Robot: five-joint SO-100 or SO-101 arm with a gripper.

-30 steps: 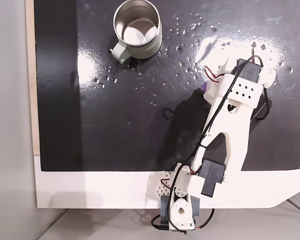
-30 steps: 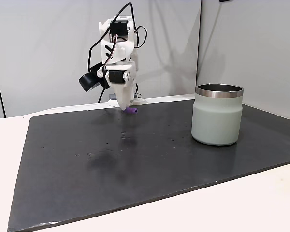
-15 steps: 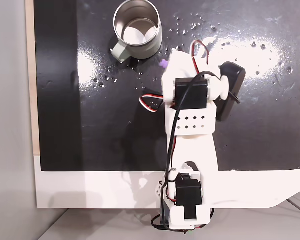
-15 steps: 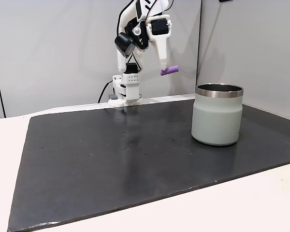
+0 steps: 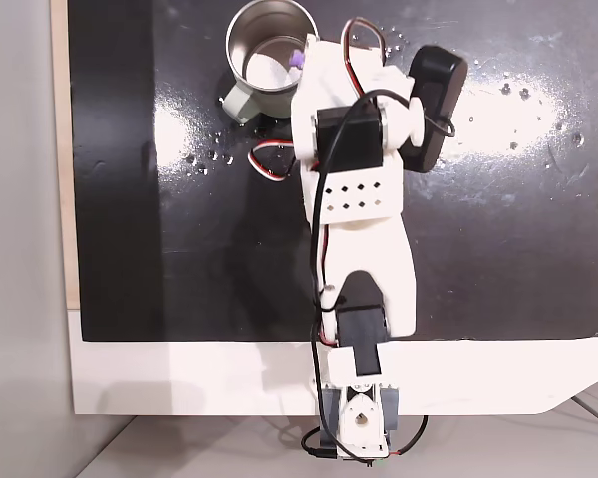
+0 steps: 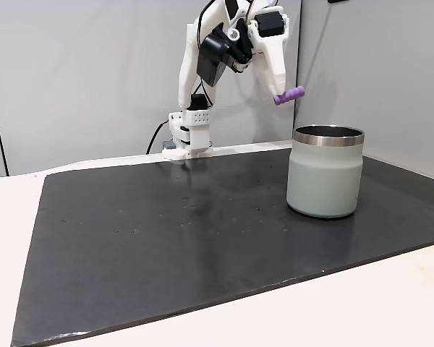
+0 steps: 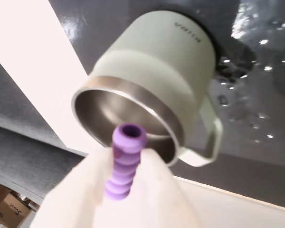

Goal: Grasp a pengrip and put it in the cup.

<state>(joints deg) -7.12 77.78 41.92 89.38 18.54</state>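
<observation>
Now that the arm has swung across the black mat (image 6: 166,246) from its far side, the gripper (image 6: 281,95) sits high above the cup (image 6: 325,173), roughly over the rim edge nearest the arm's base rather than dead centre. Its fingers are clamped on the pengrip (image 7: 123,159), which has come off the mat and now points at the cup's mouth. Transport looks nearly done; a bit more reach toward the cup's middle, then release.

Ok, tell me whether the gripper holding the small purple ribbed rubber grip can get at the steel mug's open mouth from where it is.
Probably yes: the gripper holds the purple grip above the mug, whose mouth looks open and unobstructed.
</observation>
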